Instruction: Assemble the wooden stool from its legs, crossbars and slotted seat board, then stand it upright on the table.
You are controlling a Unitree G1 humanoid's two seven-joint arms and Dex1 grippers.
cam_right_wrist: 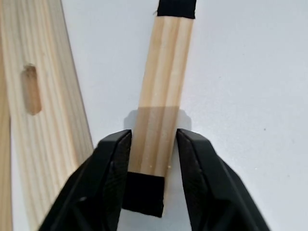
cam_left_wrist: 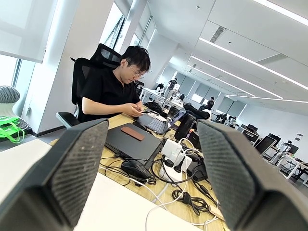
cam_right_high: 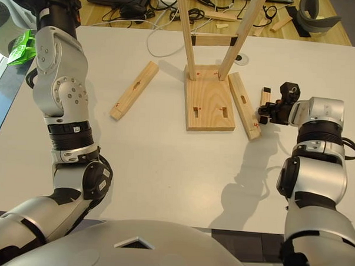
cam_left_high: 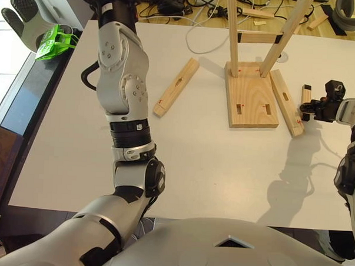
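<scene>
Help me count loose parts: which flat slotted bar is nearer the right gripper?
The bar beside the seat board's right edge, next to the right gripper; the other lies left of the board.

The left arm [cam_left_high: 122,77] stands bent at 9 o'clock, its forearm rising toward 12. Its end effector [cam_left_wrist: 154,154] gapes, fingers well apart. The right arm [cam_right_high: 319,133] sits at 3 o'clock, wrist turned toward 9, its end effector [cam_right_wrist: 153,139] pinching a crossbar [cam_right_wrist: 162,77].

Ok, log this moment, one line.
right gripper: shut on short black-tipped wooden crossbar; left gripper: open; slotted wooden seat board: two legs in
</scene>
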